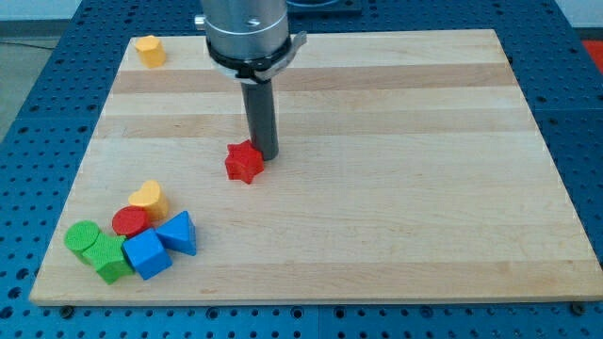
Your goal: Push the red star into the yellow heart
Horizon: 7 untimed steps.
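Observation:
The red star [243, 162] lies near the middle of the wooden board [396, 188], a little to the view's left of centre. My tip [265, 153] rests right at the star's upper right side, touching or nearly touching it. The yellow heart [148, 199] lies at the view's lower left, at the top of a cluster of blocks, well down and left of the star.
Below the heart sit a red round block [130, 222], a blue triangle-like block [178, 232], a blue cube [146, 254], and two green blocks [82, 236] [110, 258]. A yellow block [149, 50] lies at the top left corner.

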Tool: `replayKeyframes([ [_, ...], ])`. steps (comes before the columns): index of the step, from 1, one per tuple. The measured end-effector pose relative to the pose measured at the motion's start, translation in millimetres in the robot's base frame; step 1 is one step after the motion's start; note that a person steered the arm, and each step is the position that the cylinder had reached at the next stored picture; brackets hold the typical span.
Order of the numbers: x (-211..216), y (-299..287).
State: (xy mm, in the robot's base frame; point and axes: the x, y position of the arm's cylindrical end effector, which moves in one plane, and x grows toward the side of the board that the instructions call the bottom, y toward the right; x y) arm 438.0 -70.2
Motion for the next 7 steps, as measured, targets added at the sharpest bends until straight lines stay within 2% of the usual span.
replayKeyframes([
  [4, 48, -56],
  [7, 74, -75],
])
